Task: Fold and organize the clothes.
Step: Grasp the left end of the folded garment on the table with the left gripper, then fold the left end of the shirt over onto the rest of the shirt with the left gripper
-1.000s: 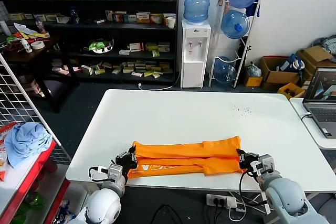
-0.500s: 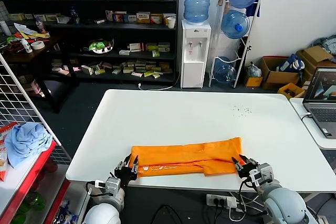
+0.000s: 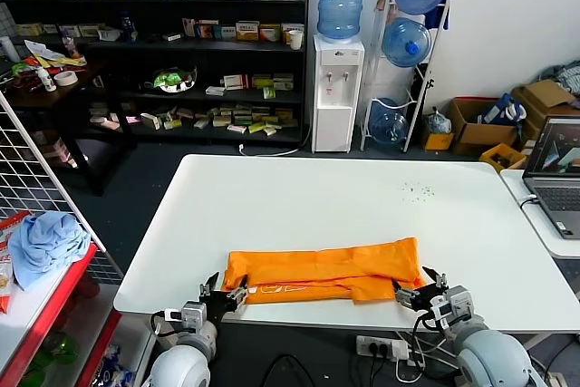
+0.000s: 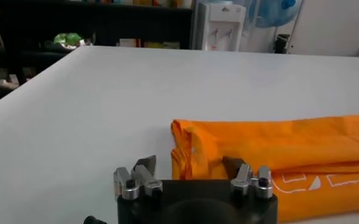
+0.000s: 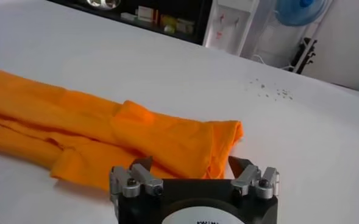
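Both grippers stand open and empty at the near edge of the worktop [image 3: 299,188]. Across it lies the orange T-shirt [image 3: 322,275], folded into a long band running side to side. Its ends sit just ahead of the left gripper [image 3: 224,296] and the right gripper [image 3: 419,293], one arm per end, each with a finger over or against the cloth.
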